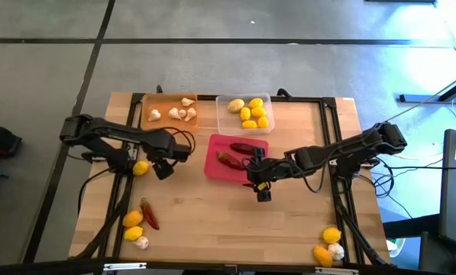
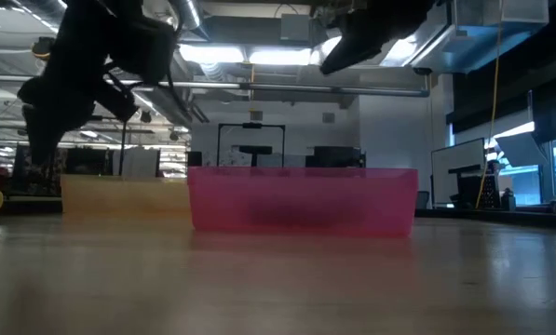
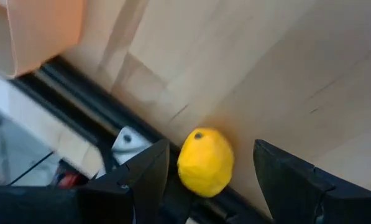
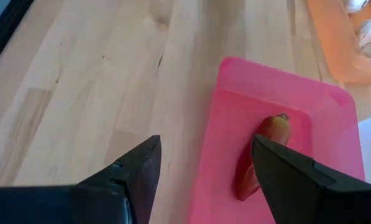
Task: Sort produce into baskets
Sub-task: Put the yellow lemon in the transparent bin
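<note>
Left gripper [image 1: 160, 163] at left of centre in the high view, jaws spread wide and holding nothing, just right of a yellow lemon [image 1: 140, 168] lying on the wooden table [image 1: 212, 221] by the dark frame rail. Same lemon [image 3: 205, 162] seen at bottom centre of the left wrist view, lying between the two dark fingers [image 3: 141, 180]; whether either touches it cannot be told.

Right gripper [image 1: 260, 183] just right of centre in the high view, likewise spread wide and empty, hanging at the lower right corner of the pink-red tray [image 1: 209, 162]. In the right wrist view, open fingers [image 4: 132, 171] at the bottom, with the pink-red tray [image 4: 278, 87] beyond them and a red chili [image 4: 263, 149] lying inside it.

Outward from there: two dark red chilies [image 1: 235, 155] in the pink-red tray at centre. Above it, upper centre, the clear tray [image 1: 221, 103] holding several lemons [image 1: 252, 111]. To its left, the orange tray [image 1: 147, 103] holding white garlic bulbs [image 1: 178, 111].

At lower left, a loose chili [image 1: 149, 214], two lemons [image 1: 133, 225] and a garlic bulb [image 1: 141, 242] on the table. At lower right, two yellow-orange pieces [image 1: 327, 244] and a garlic bulb [image 1: 336, 250] close together.

In the low view, pink-red tray [image 2: 301, 197] side-on at centre.
</note>
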